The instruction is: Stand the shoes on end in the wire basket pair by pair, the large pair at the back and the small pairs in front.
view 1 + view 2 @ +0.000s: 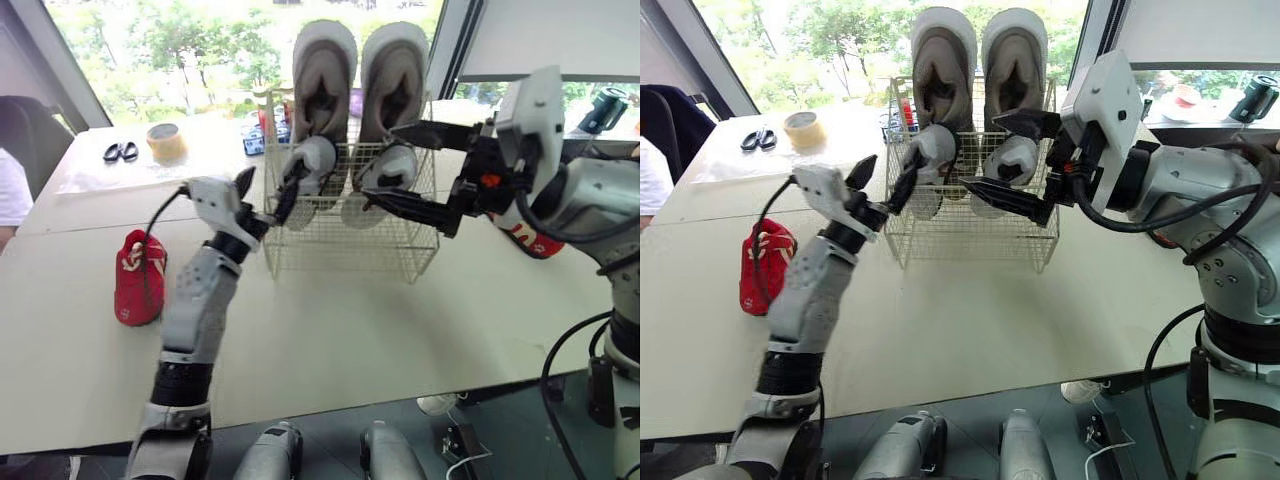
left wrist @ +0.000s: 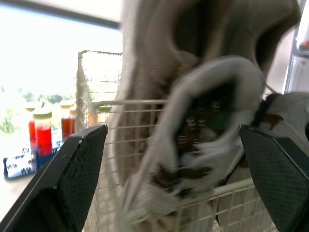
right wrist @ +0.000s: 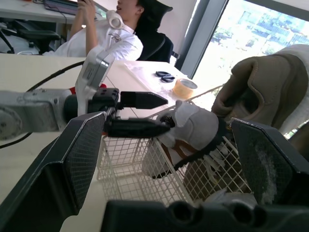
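A white wire basket point(image 1: 350, 250) stands mid-table. Two large grey-brown shoes point(image 1: 325, 70) point(image 1: 395, 70) stand on end at its back. In front of them two small grey-white shoes point(image 1: 312, 160) point(image 1: 392, 168) stand side by side. My left gripper point(image 1: 268, 195) is open at the basket's front left corner, with one finger close to the left small shoe point(image 2: 203, 140). My right gripper point(image 1: 385, 165) is open from the right, with its fingers spread above and below the right small shoe. A small red shoe point(image 1: 140, 278) lies on the table to the left.
Another red shoe point(image 1: 530, 240) shows partly behind my right arm. A tape roll point(image 1: 166, 142) and scissors point(image 1: 121, 151) lie at the far left of the table. Bottles point(image 2: 42, 135) stand behind the basket. A person point(image 3: 111, 36) sits beyond the table's left end.
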